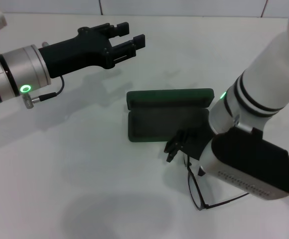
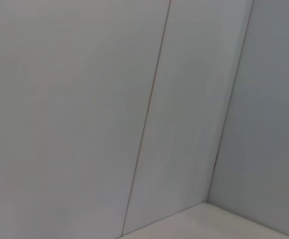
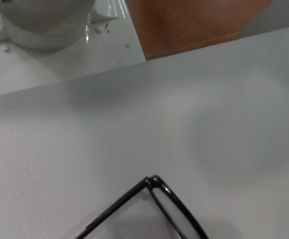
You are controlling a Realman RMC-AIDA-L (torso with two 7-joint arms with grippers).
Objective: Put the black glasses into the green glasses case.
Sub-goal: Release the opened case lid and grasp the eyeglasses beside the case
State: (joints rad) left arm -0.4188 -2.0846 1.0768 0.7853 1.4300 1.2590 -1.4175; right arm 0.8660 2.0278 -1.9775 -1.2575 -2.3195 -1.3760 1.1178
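Note:
The green glasses case (image 1: 167, 124) lies open mid-table, its lid (image 1: 169, 96) folded back on the far side and its dark lining facing up. The black glasses (image 1: 196, 185) are just in front of the case's right end, with one temple arm stretching right under my right arm. A corner of the frame (image 3: 154, 183) shows in the right wrist view. My right gripper (image 1: 176, 145) hovers at the case's near edge, right by the glasses' upper end. My left gripper (image 1: 133, 36) hangs open and empty, high at the back left.
The bulky right wrist (image 1: 251, 164) hides part of the glasses and the table to the right. The table's edge (image 3: 134, 64) and a wooden floor (image 3: 194, 20) show in the right wrist view. The left wrist view shows only wall panels (image 2: 134, 119) and a corner of the white table top.

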